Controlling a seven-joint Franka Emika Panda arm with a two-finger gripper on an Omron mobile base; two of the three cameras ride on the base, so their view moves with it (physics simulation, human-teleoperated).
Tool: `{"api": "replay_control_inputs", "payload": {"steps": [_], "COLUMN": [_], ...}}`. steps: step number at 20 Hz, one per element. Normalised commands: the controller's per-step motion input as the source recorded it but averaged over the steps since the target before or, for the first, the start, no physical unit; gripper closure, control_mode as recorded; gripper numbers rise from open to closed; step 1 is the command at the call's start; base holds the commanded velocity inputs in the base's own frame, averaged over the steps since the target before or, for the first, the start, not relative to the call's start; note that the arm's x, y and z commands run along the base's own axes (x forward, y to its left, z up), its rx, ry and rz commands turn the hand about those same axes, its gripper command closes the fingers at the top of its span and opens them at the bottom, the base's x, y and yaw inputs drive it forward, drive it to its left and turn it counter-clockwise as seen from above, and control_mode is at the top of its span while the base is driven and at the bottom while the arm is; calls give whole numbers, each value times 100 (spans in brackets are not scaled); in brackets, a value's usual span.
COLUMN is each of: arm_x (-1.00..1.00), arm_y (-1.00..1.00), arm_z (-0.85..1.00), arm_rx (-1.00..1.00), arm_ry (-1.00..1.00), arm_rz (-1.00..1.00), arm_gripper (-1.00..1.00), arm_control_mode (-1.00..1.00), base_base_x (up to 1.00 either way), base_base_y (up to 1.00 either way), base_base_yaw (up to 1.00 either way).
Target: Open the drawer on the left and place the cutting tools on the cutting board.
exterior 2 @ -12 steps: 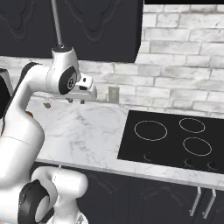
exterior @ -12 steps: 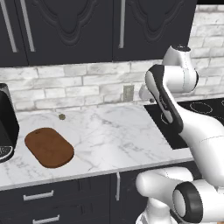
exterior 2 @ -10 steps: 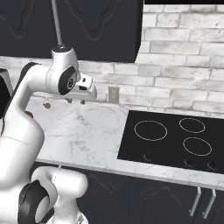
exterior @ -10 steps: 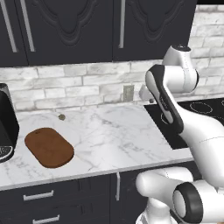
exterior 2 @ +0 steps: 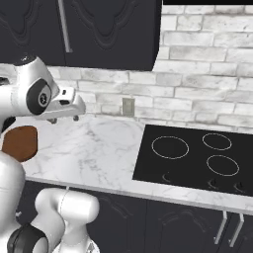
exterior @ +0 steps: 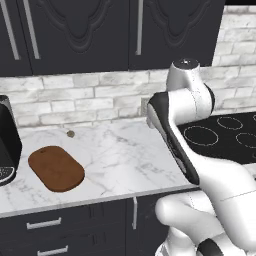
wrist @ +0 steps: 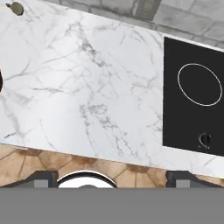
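Observation:
The reddish-brown cutting board (exterior: 56, 168) lies flat on the left part of the marble counter (exterior: 125, 155); its edge also peeks out behind my arm (exterior 2: 20, 142). Below the counter, the shallow black drawer with a short silver bar handle (exterior: 44, 223) is closed. The cutting tools are out of view. My gripper (exterior 2: 63, 119) hovers well above the middle of the counter, right of the board and pointing down. It is open, with its fingertips (wrist: 41, 177) wide apart and nothing between them.
A black appliance (exterior: 7, 140) stands at the far left, next to the board. A small round object (exterior: 70, 133) sits by the brick wall. A black cooktop (exterior 2: 197, 158) covers the counter's right side. Dark upper cabinets (exterior: 100, 30) hang overhead, and a second drawer handle (exterior: 52, 250) is lower down.
My arm has swung to the left over the counter, carrying the hand toward the board's side. The board and the drawer have not moved.

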Motion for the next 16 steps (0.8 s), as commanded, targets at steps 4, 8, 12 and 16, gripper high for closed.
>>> {"api": "replay_control_inputs", "payload": {"steps": [4,8,12,16], "arm_x": [-27,-19,-28,-38], "arm_y": [83,78,76,77], "arm_z": [-29,-52,-63,-67], "arm_rx": [-33,-32,-31,-29], "arm_ry": [2,8,2,0], "arm_rz": [17,18,19,18], "arm_gripper": [-100,-100,-100,-100], "arm_control_mode": [-100,-100,-100,-100], "base_base_x": [0,0,0,0], "base_base_y": [0,0,0,0], "base_base_yaw": [0,0,0,0]}}
